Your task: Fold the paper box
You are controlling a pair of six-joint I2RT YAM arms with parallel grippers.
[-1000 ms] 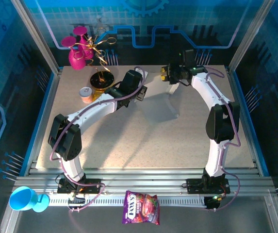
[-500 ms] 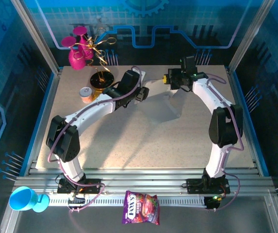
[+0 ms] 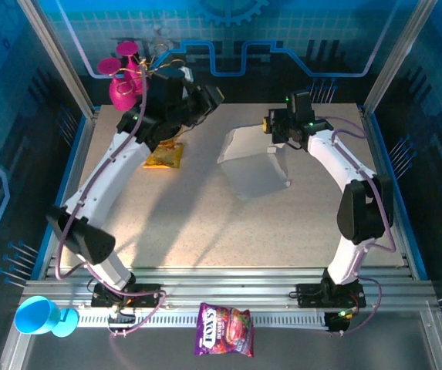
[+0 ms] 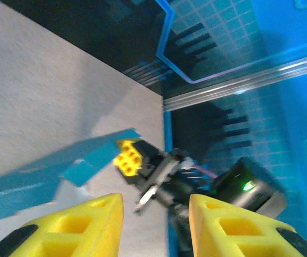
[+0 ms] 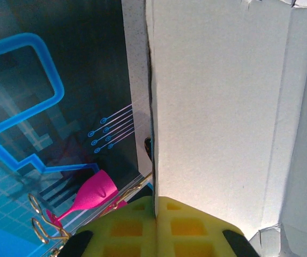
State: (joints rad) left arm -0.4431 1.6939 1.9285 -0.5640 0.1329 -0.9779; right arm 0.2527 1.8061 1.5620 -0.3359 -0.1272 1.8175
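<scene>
— Where is the paper box [image 3: 255, 166]?

— On the far middle part of the table [image 3: 190, 231], with its far edge pinched in the right gripper [image 3: 273, 132]. In the right wrist view the yellow fingers [image 5: 121, 230] are pressed together, and the thin cardboard sits in the seam between them.

— And the left gripper [image 3: 209, 96]?

— It is high over the far middle of the table, well apart from the box. Its fingers are spread with nothing between them.

— Which way does the box lie from it?

— To its right and below. The left wrist view looks across at the blue outer face, which is raised at the gripped end and slopes down toward the table.

— Long axis?

— From above it seems to slant from the far side toward the near right, with the pale inside facing up. The right arm is plainly nearer. I judge the left would have to drop and travel rightward to reach the free left edge.
</scene>
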